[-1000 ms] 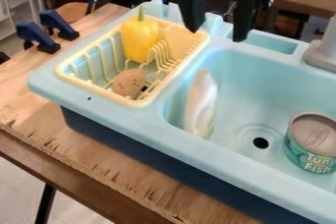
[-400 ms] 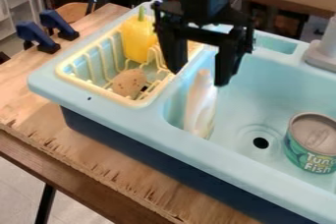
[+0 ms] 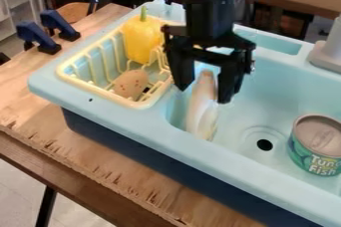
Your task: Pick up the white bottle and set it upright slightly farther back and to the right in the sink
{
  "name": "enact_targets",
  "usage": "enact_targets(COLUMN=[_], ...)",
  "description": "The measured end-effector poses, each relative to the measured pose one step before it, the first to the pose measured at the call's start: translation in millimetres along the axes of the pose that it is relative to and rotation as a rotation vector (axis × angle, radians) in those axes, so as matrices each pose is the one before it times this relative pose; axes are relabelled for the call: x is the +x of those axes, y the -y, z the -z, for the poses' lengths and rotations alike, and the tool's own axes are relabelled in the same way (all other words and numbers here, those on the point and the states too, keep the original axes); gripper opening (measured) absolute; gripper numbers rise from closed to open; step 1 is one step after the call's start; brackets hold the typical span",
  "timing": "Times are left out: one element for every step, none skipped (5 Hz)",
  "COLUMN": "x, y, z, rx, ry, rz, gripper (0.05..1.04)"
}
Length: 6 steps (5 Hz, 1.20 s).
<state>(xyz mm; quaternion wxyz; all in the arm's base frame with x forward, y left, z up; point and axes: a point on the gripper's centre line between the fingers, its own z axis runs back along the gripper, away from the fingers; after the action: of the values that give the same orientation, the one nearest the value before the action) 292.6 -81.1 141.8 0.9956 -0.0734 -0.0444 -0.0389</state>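
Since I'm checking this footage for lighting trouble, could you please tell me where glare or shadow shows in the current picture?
Camera view: soft light over the sink, with no harsh glare there; a mild sheen on the can's lid; the black tool is dark, with little surface detail; the background behind the arm is dim, with a small red glow.

A slim, whitish plastic bottle (image 3: 202, 114) with a narrow, rounded beige-pink top, smooth shoulders and faint yellowish marks toward its base is in the light blue sink basin (image 3: 269, 94). It lies close to the basin's left edge as seen in the view, its wider base toward the near left corner and its narrow end toward the far edge. The bottle is slightly slanted in the view, and its lower end looks pale and somewhat glossy
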Motion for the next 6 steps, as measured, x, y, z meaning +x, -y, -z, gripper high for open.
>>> enact_targets(x=[5.13, 2.20, -3.96, -4.30, 10.28, 27.59], y=[-3.08, 0.68, 6.23, 4.55, 4.34, 2.08], z=[5.86, 0.43, -3.16, -8.37, -12.23, -23.90], rx=[0.0130, 0.0288, 0.0076, 0.0128, -0.0101, -0.0423], ry=[-0.0197, 0.0216, -0.0043, 0.0004, 0.0461, 0.1037], rz=[-0.0209, -0.0089, 0.0123, 0.0108, 0.0046, 0.0001], gripper=[0.964, 0.687, 0.607, 0.607, 0.607, 0.607])
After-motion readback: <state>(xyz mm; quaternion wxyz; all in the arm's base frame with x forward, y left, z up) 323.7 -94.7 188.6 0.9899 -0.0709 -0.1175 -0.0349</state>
